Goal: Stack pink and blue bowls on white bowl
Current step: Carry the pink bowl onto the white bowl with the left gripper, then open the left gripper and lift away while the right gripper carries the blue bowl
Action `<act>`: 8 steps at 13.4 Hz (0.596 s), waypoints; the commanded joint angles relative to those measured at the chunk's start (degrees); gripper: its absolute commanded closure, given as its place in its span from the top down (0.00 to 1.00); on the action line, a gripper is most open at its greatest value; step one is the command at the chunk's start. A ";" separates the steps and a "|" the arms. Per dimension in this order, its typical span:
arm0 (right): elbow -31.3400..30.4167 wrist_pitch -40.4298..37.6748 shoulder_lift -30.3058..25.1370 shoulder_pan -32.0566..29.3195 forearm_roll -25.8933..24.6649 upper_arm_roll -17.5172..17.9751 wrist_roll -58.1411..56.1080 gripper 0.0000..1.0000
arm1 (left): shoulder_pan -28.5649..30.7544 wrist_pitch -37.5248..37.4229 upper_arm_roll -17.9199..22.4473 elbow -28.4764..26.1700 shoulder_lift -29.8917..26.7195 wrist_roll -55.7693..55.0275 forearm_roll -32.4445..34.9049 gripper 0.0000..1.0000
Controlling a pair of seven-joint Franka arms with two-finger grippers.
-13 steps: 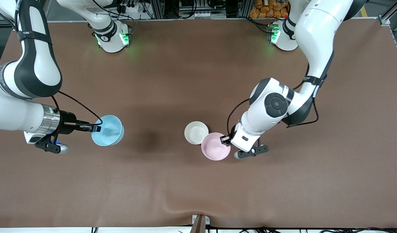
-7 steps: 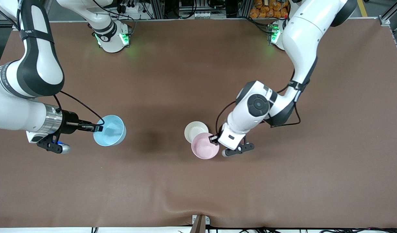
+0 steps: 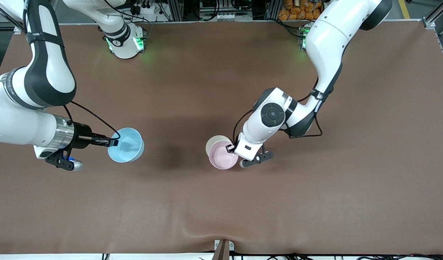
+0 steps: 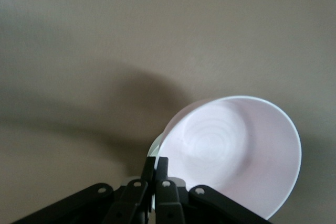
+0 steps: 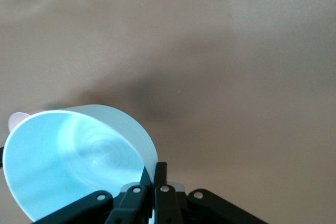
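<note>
My left gripper [image 3: 229,148] is shut on the rim of the pale pink bowl [image 3: 222,157] and holds it tilted over the white bowl [image 3: 213,140]. Only a crescent of the white bowl shows past the pink one. In the left wrist view the pink bowl [image 4: 236,153] fills the space past my left gripper [image 4: 156,164], with a sliver of the white bowl [image 4: 153,149] beneath. My right gripper [image 3: 113,142] is shut on the rim of the sky blue bowl [image 3: 127,146], held above the table toward the right arm's end. The right wrist view shows the blue bowl [image 5: 68,163] pinched by my right gripper [image 5: 156,170].
The brown table mat [image 3: 221,209] has a raised wrinkle near the front edge, by a small bracket [image 3: 223,247]. Both robot bases [image 3: 124,41] stand along the table's back edge. A dark shadow lies between the blue bowl and the white bowl.
My left gripper has carried the pink bowl sideways until it overlaps the white bowl. My right gripper has shifted the blue bowl slightly toward the table's middle.
</note>
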 commanded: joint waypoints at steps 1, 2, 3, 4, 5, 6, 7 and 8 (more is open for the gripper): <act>0.52 -1.06 -0.51 0.49 1.00 -0.38 1.22 0.00 | -1.63 -0.08 0.59 -2.65 -0.71 -2.87 1.36 0.00; 0.52 -0.98 -0.51 0.49 1.00 -0.38 1.48 0.00 | -2.15 -0.08 0.59 -3.35 -0.80 -3.13 1.36 0.00; 0.52 -0.98 -0.51 0.49 1.00 -0.38 1.92 0.00 | -2.24 -0.08 0.59 -3.53 -0.80 -3.22 1.36 0.00; 0.52 -1.06 -0.51 0.66 1.00 -0.38 1.92 0.00 | -2.59 -0.08 0.59 -3.62 -0.80 -3.31 1.36 0.00; 0.60 -1.15 -0.51 0.92 0.91 -0.29 1.92 0.00 | -2.86 -0.08 0.59 -3.62 -0.80 -3.31 1.36 0.00; 0.60 -1.15 -0.51 1.54 0.91 -0.29 2.01 0.00 | -2.95 -0.08 0.59 -3.62 -0.71 -3.31 1.36 0.00; 0.69 -1.15 -0.51 1.72 1.00 -0.29 2.10 0.00 | -2.95 -0.08 0.59 -3.62 -0.45 -3.31 1.36 0.00; 0.78 -1.15 -0.51 1.72 1.00 -0.29 2.45 0.00 | -3.12 -0.08 0.59 -3.62 -0.36 -3.40 1.36 0.00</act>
